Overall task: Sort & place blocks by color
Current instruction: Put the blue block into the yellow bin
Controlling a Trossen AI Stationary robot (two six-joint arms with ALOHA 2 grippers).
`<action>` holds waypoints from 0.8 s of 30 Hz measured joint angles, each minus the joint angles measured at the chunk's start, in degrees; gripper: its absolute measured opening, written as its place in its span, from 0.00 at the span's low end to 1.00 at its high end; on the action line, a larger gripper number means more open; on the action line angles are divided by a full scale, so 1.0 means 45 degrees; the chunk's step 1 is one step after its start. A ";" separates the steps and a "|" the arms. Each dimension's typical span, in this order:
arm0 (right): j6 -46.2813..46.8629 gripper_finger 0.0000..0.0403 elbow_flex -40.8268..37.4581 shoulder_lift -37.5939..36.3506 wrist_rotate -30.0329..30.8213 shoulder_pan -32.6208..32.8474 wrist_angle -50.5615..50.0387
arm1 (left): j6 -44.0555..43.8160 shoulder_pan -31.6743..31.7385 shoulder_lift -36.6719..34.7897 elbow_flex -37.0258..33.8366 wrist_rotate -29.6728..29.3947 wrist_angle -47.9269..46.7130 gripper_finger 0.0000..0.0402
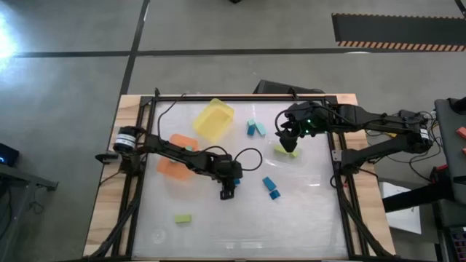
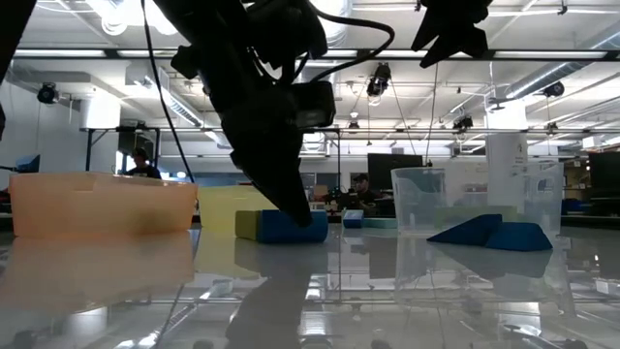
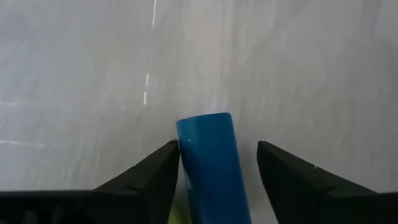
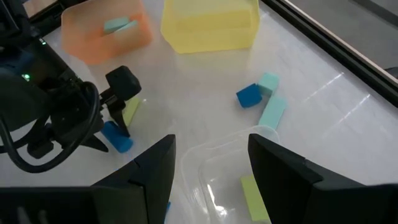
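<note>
Dark blue rectangular block (image 3: 212, 168) lies on the white tabletop (image 3: 298, 68) between the left gripper's (image 3: 217, 171) 2 dark fingers (image 3: 152, 177), long axis pointing away from the wrist. One finger sits against or just beside one long side; the other stands apart from the opposite side. Jaws narrow, not clamped on the block. A sliver of yellow-green shows just beside the block's near end, under the fingers.

From the right wrist view the same blue block (image 4: 118, 138) rests on the table at the left fingertips, with a yellow-green block (image 4: 131, 110) just beside it.

Left gripper (image 1: 228, 191) is down at the table's middle, tips at the surface. Orange translucent bin (image 1: 177, 159) lies behind it under the arm, a light teal block (image 4: 119, 25) inside. Yellow translucent bin (image 1: 213, 120) sits farther back.

2 blue blocks (image 1: 271, 186) lie right of the left gripper. Teal and blue blocks (image 1: 255, 129) sit near the yellow bin. 1 yellow-green block (image 1: 183, 218) lies alone toward the front left.

Right gripper (image 1: 289, 137) hangs above the clear shallow dish (image 4: 217, 168), fingers (image 4: 283, 171) part open, holding nothing. A yellow-green block (image 4: 254, 198) lies in the dish.
</note>
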 joint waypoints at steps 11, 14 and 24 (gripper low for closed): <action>0.0000 0.48 0.0000 0.0000 -0.0012 -0.0004 0.0000 | -0.0082 0.0010 -0.0011 0.0036 0.0008 -0.0035 0.27; 0.0000 0.48 0.0000 0.0000 -0.0029 -0.0002 -0.0005 | -0.0516 0.0027 -0.0145 0.0130 0.0013 -0.0068 0.27; -0.0095 0.48 -0.0005 -0.0024 -0.0226 -0.0005 -0.0019 | -0.1929 0.0578 -0.2027 0.1259 0.0053 -0.1744 0.29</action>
